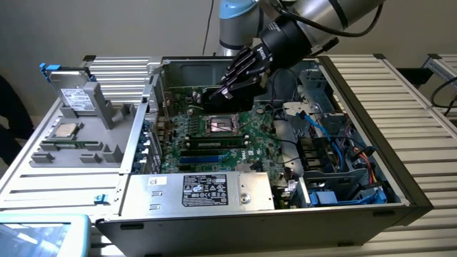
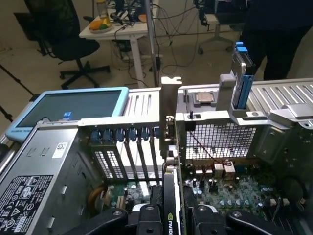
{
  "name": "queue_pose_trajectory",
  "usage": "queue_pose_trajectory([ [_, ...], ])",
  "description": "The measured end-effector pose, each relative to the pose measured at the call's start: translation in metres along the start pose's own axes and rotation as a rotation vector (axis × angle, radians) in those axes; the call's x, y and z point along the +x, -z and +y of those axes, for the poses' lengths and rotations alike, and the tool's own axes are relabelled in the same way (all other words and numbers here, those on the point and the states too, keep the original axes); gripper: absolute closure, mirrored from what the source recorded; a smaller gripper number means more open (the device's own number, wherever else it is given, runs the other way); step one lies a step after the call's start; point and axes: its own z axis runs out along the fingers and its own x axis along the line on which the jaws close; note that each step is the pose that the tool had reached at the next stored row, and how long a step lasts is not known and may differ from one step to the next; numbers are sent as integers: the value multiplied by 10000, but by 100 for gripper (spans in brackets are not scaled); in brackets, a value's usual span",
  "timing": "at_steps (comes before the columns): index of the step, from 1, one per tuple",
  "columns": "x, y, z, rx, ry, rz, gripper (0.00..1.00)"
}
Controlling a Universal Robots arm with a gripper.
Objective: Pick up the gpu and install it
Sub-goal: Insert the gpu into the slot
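Metal table (image 1: 407, 85): ribbed, open computer case (image 1: 250, 230) on it.
Room: desk (image 2: 122, 27), office chair (image 2: 63, 34) behind.
Gripper (image 2: 173, 220): pinched on gpu (image 2: 168, 193); card's lower edge hidden.

Over the far part of the motherboard (image 1: 250, 126), the gripper (image 1: 227, 92) covers only the upper part of the gpu (image 1: 241, 100); the card's lower edge and any slot beneath it cannot be made out. The arm (image 1: 314, 16) above the motherboard is cut off by the picture's top edge. On the power supply (image 1: 200, 190) beside the motherboard's near edge, the label print is too small to read. In the wrist view the fingers (image 2: 146, 219) and the card are cut off by the picture's edge
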Motion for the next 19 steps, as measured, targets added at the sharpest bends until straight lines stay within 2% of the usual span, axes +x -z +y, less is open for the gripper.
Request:
queue_pose_trajectory([
  [6, 18, -100, -53, 0, 102, -84, 72],
  [9, 29, -141, -63, 0, 239, -197, 72],
  [15, 58, -214, -128, -2, 411, -351, 72],
  [19, 68, -261, -141, -12, 543, -466, 72],
])
